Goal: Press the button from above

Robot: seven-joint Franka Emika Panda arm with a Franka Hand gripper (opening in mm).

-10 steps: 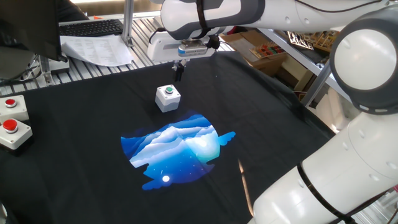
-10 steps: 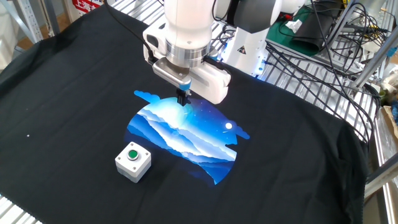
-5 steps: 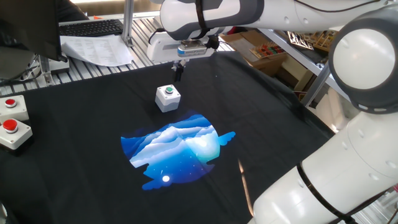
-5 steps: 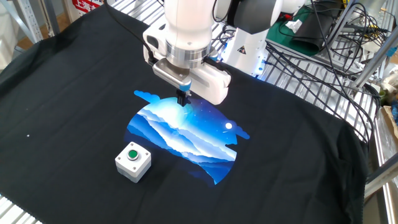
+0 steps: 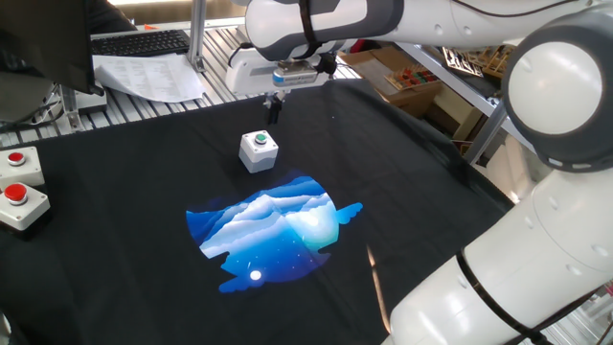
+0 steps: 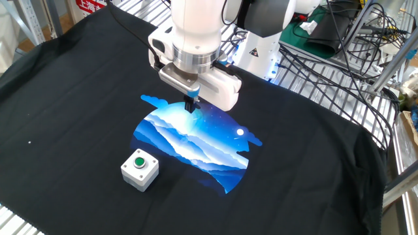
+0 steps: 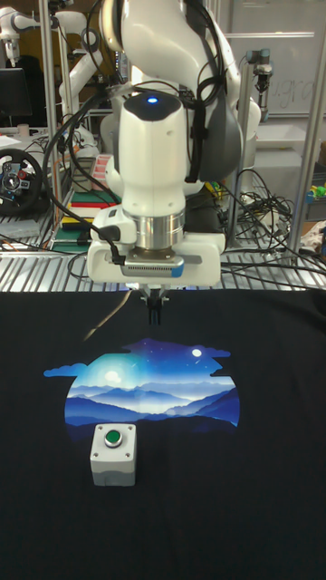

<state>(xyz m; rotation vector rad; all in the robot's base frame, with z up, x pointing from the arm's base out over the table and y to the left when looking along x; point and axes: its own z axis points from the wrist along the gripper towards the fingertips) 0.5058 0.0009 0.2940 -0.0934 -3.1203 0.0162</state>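
Observation:
The button is a small green disc in the top of a light-grey box standing on the black cloth. The button shows again near the front left of the other fixed view, and the button sits low in the tall fixed view. My gripper hangs above the cloth, pointing down, behind and to one side of the box and apart from it. In the other fixed view the gripper is over the far edge of the blue print. The gripper fingertips touch each other, shut on nothing.
A blue mountain print covers the middle of the black cloth. Two off-white boxes with red buttons stand at the table's left edge. A keyboard and papers lie behind. Cables crowd one corner.
The gripper has shifted very slightly sideways above the cloth. The button box has not moved.

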